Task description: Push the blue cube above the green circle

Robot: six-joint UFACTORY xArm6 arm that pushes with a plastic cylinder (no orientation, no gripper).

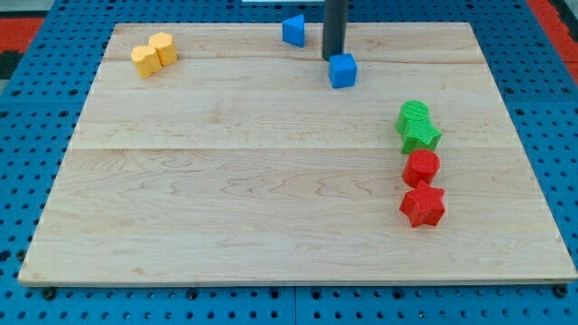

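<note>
The blue cube [342, 70] sits near the view's top, right of centre. My tip [332, 59] is the lower end of a dark rod and touches the cube's upper-left side. The green circle [414, 116] lies at the view's right, below and to the right of the cube, with a green star [421, 135] pressed against its lower side. The cube is well apart from the green circle.
A second blue block [293, 30] lies at the top, left of the rod. Two yellow blocks [153, 54] sit together at top left. A red circle [421, 168] and a red star [423, 206] lie below the green star. The wooden board [226, 181] rests on a blue pegboard.
</note>
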